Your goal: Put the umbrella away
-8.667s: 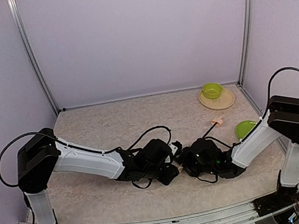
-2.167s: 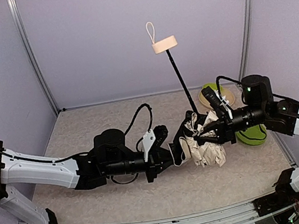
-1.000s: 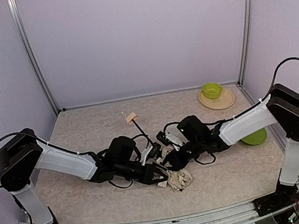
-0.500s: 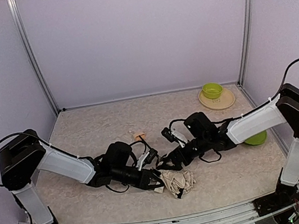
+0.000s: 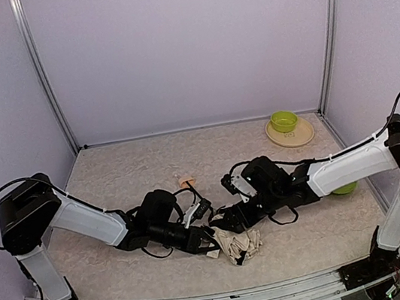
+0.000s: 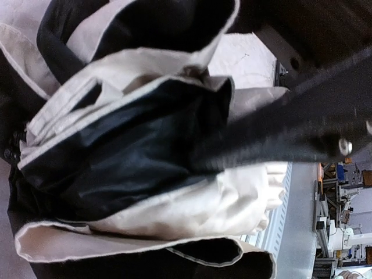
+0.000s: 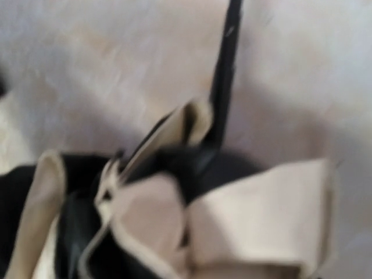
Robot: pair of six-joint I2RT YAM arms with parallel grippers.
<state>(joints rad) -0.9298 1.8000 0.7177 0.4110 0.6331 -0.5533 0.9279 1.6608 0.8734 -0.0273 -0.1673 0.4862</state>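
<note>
A: How is the left gripper (image 5: 205, 239) set?

B: Its jaws are pressed together. It lies low over the table (image 5: 112, 171), with its tip at the edge of the umbrella (image 5: 238, 244). In the wrist view, one dark finger (image 6: 279, 136) crosses right over the bunched cloth (image 6: 192, 215). It looks to be pinching a fold of it.

A: And the right gripper (image 5: 225, 222)?

B: It comes in from the other side and sits just above the same bundle, close to the left gripper's tip. Its jaws are spread wide, but I cannot tell whether it touches the cloth. Its fingers do not show in its own camera, and from above they are a dark blur.

A: Where is the umbrella, then?

B: The crumpled cream and black cloth lies on the table directly under the right gripper and against the left one.

A: Which way does it point?

B: The thin black shaft (image 7: 224, 75) runs out of the bundle, away from both grippers and toward the back wall, leaning a little to the left arm's side. The small beige handle (image 5: 184, 179) is at that far end, beyond the left gripper. So the long axis runs roughly from near to far.
</note>
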